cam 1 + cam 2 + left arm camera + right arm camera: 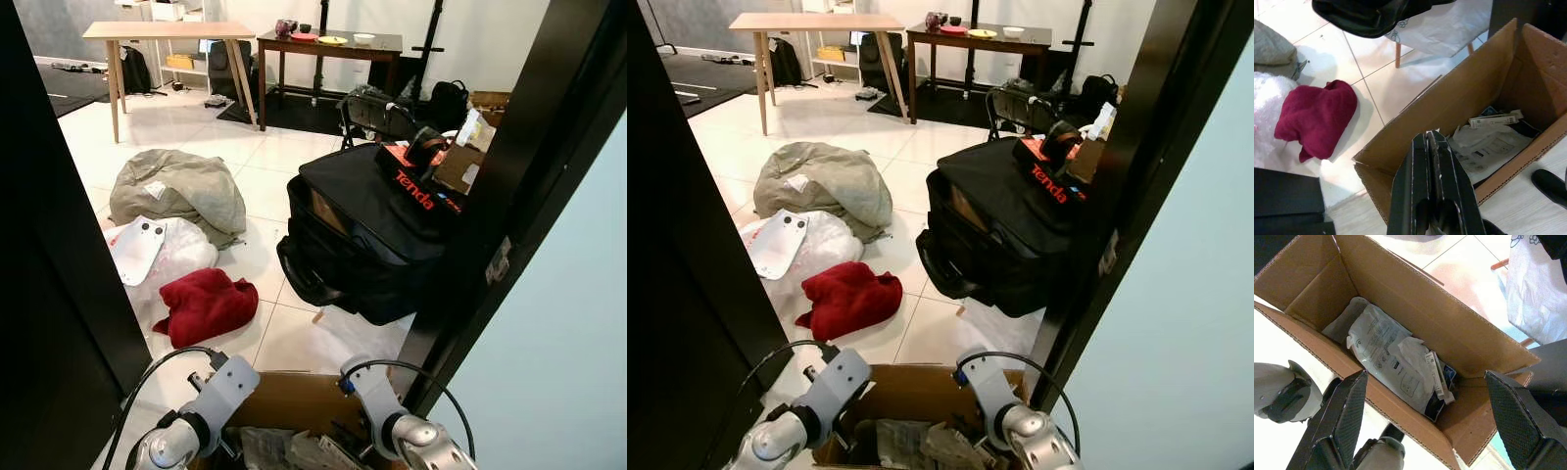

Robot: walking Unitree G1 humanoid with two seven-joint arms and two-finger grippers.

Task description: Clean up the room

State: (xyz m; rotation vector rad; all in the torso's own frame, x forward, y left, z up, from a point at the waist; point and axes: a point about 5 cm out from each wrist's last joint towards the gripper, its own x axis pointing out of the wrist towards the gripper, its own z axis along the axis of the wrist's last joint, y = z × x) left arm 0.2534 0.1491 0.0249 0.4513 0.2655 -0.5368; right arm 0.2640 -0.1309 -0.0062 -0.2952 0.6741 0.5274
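Cardboard box (pixel 1415 298) serves as the reference point: it stands open on the tiled floor (pixel 245 166) directly below the robot, holding crumpled plastic packets and papers (pixel 1393 360). Left end effector (pixel 1432 186) hangs over the box's near rim with its two fingers pressed together and carrying nothing. Right end effector (pixel 1425 396) hangs above the box's open top with its fingers spread wide, also carrying nothing. Red cloth (pixel 204 304) lies loose on the floor just beyond the box, on its left. Beyond the cloth sit a white plastic bag (pixel 171 255) and, farther out, a grey-green bundle of fabric (pixel 181 188). A black bag (pixel 367 235), bearing an orange-and-black carton (pixel 416 181), stands beyond the box on its right. A wooden desk (pixel 167 31) and a dark desk (pixel 328 44) stand well away at the far wall. Assessment: the red cloth is the nearest item to collect; it looks soft, light and limp, will sag and trail when lifted, and is not fragile. Recommended hold is a pinch on the raised fold at the middle of the heap, gathering several layers, rather than a thin edge.
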